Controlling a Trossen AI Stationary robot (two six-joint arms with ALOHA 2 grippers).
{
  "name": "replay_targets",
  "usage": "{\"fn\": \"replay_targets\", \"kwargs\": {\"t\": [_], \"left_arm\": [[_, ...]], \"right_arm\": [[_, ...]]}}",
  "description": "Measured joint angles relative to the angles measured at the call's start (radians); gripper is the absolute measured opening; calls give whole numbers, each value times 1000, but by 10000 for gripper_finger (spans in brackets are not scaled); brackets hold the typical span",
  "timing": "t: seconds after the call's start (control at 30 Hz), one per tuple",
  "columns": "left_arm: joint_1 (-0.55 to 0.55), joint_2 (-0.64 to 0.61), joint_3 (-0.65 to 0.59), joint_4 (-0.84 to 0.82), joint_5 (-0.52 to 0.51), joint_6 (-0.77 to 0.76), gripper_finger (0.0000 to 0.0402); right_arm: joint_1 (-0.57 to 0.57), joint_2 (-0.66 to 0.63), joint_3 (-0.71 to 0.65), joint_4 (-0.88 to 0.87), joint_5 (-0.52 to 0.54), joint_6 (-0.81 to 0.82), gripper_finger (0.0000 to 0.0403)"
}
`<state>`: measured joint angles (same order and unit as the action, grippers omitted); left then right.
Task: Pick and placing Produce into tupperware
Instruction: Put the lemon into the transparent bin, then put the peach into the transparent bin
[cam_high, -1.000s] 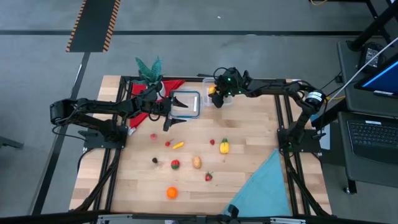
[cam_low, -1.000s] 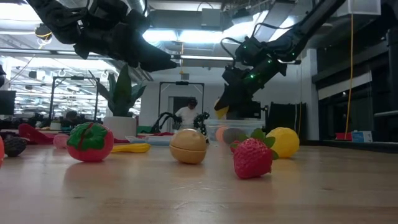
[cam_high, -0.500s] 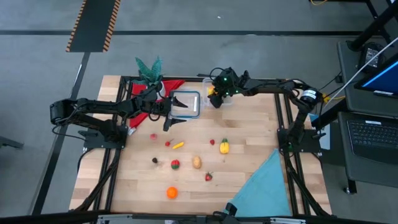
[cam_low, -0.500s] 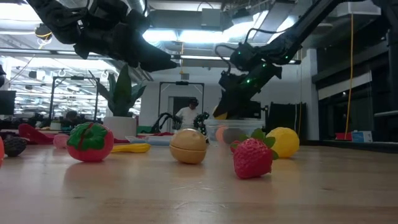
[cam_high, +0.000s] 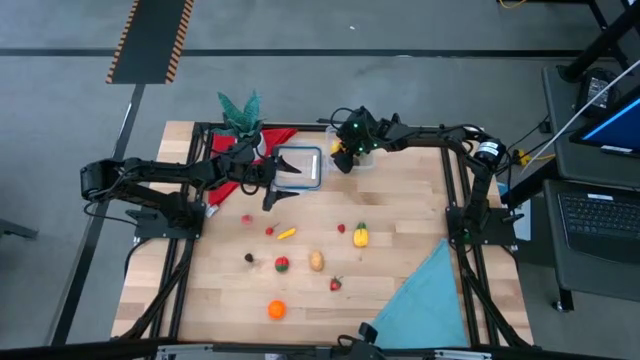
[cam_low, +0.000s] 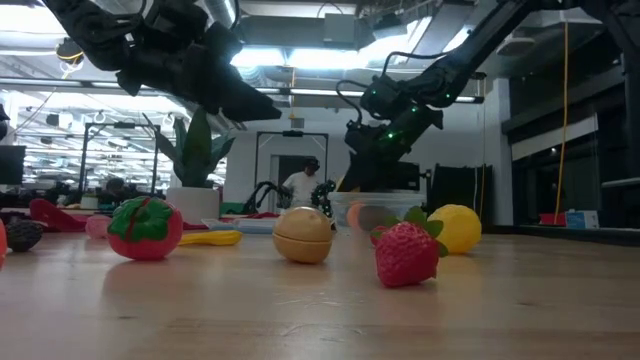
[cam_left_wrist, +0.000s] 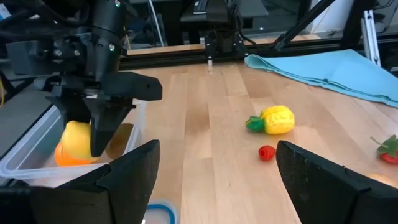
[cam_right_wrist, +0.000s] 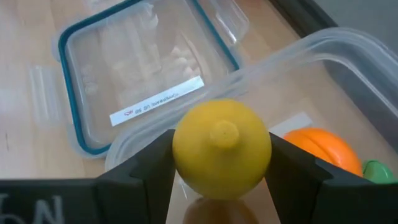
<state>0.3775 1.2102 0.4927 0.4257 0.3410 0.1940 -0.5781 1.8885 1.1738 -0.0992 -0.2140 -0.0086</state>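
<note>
Yellow lemon (cam_right_wrist: 221, 148) sits clenched in the right claw (cam_right_wrist: 217, 168) above the tub (cam_right_wrist: 348, 68); next, it should lower and release.

A grey floor (cam_high: 400, 25) is seen around the light wooden counter (cam_high: 400, 230), with a black-and-orange hazard-striped strip (cam_high: 150, 40) at the upper left of the high view. At the right edge, a dark desk with a laptop (cam_high: 600, 215) is shown. In the low view, ceiling lights (cam_low: 280, 58) and a distant person (cam_low: 298, 185) are visible.
</note>
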Motion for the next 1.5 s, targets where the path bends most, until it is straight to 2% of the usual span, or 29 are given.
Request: {"fn": "replay_targets", "kwargs": {"t": [0.33,0.53,0.63,1.23,1.33,1.5], "left_arm": [[0,0,0,1,-10,0,314],[0,0,0,1,-10,1,314],[0,0,0,1,-10,1,314],[0,0,0,1,-20,-17,314],[-1,0,0,-6,-40,-28,314],[-3,-26,0,-109,-108,-35,314]], "right_arm": [[0,0,0,-34,1,4,208],[0,0,0,-33,2,5,271],[0,0,0,-25,2,4,284],[-5,-11,65,-32,2,-27,274],[13,-14,35,46,4,-26,274],[54,-29,-38,196,10,-52,274]]}}
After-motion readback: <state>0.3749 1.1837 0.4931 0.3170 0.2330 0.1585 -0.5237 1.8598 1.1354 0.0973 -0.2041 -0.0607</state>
